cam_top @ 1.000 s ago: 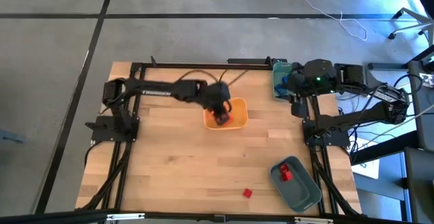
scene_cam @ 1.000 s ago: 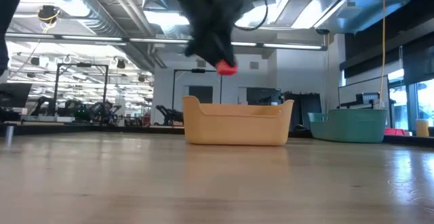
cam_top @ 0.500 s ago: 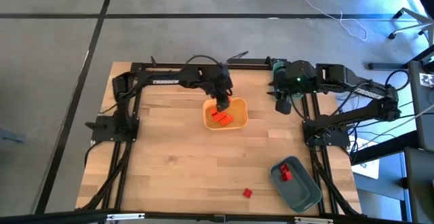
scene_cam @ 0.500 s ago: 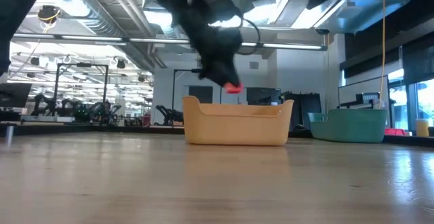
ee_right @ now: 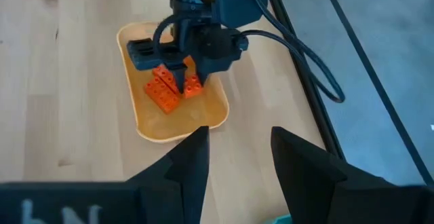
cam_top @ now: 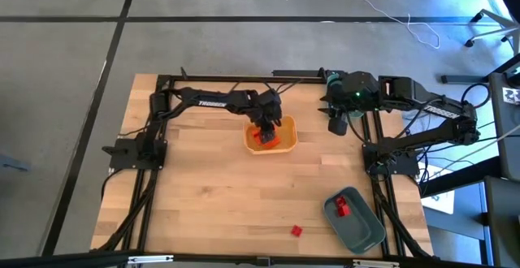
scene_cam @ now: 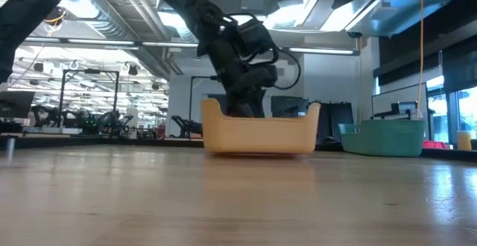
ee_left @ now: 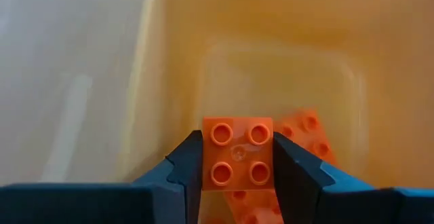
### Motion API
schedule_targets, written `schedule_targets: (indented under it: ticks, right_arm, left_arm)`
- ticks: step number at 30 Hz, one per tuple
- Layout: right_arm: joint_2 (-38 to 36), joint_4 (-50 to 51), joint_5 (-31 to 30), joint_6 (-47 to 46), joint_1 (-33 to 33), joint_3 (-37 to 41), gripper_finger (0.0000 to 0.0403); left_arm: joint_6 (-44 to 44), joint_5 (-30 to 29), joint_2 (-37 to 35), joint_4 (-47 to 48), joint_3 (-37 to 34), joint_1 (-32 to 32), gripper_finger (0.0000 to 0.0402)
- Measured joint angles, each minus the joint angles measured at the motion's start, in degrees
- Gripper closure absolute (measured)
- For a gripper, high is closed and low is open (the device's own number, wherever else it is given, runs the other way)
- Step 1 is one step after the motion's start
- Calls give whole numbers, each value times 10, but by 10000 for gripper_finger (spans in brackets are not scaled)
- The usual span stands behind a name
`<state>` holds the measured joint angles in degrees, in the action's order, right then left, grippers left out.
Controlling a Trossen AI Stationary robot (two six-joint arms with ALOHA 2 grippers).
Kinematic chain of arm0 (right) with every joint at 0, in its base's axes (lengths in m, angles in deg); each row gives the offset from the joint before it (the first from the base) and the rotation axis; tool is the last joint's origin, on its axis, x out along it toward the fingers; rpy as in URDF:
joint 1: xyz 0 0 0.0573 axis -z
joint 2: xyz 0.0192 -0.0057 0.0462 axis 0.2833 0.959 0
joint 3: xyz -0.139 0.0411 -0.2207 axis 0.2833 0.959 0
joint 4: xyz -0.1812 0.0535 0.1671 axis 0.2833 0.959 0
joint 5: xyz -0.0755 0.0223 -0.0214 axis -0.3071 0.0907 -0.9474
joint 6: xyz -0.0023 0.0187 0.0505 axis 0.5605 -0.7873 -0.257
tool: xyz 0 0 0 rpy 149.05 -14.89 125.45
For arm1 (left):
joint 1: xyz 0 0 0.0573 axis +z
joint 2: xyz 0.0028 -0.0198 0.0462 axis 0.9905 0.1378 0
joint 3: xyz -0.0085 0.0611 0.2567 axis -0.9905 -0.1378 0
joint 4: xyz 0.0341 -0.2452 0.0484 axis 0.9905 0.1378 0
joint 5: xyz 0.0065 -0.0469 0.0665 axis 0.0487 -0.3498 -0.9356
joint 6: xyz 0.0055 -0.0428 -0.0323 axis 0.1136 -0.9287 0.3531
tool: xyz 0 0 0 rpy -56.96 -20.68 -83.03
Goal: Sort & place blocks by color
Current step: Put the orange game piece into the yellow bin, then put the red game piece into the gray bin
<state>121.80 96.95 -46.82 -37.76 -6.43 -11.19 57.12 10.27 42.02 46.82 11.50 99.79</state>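
A yellow-orange tray point(cam_top: 284, 142) at the table's far middle holds several orange blocks point(ee_right: 163, 91). My left gripper point(ee_left: 237, 142) reaches down inside the tray, shut on an orange four-stud block point(ee_left: 237, 157); in the low view the tray wall point(scene_cam: 261, 134) hides the fingertips. My right gripper point(ee_right: 234, 156) hangs open and empty above the table's far right. One red block point(cam_top: 296, 231) lies on the table near the front edge. Another red block point(cam_top: 342, 208) lies in a grey bin point(cam_top: 361, 229). My left gripper pinches the orange block by two opposite sides point(ee_left: 209, 171) between its two fingers point(ee_left: 182, 164). The fingers slant down into the tray from the far-left side. The block's studs face the wrist camera. It sits low over the other orange blocks point(ee_left: 305, 130); whether it touches them I cannot tell.
A teal bin point(scene_cam: 384, 138) stands at the far right, under my right arm in the high view. The grey bin sits at the near right corner. Bare wood point(cam_top: 211, 195) spreads across the table's left and middle.
My left gripper has sunk from above the tray down inside it, still shut on the orange block, which is now below the tray's rim in the low view. The left arm has swung toward the far edge. My right gripper has shifted a little toward the table's left.
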Motion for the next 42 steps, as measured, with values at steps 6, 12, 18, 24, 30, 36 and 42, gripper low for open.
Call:
schedule_targets:
  ticks: [6,12,18,24,30,36,42]
  right_arm:
    - [0,1,1,0,0,0,244]
    - [0,2,2,0,0,0,244]
    - [0,3,2,1,0,0,244]
    - [0,3,4,1,0,0,244]
    - [0,7,46,-7,0,0,244]
    - [0,19,104,-14,0,0,244]
    - [0,40,160,20,-1,0,244]
  left_arm:
    - [4,-5,4,2,0,-1,243]
    - [4,-4,2,0,0,-3,199]
    - [3,-4,-8,-3,0,-10,198]
    - [-10,-3,-16,2,0,-18,197]
    - [-25,-4,-41,18,-1,-27,196]
    - [-60,2,-113,62,-1,-41,196]
    - [-72,2,-185,113,0,-105,195]
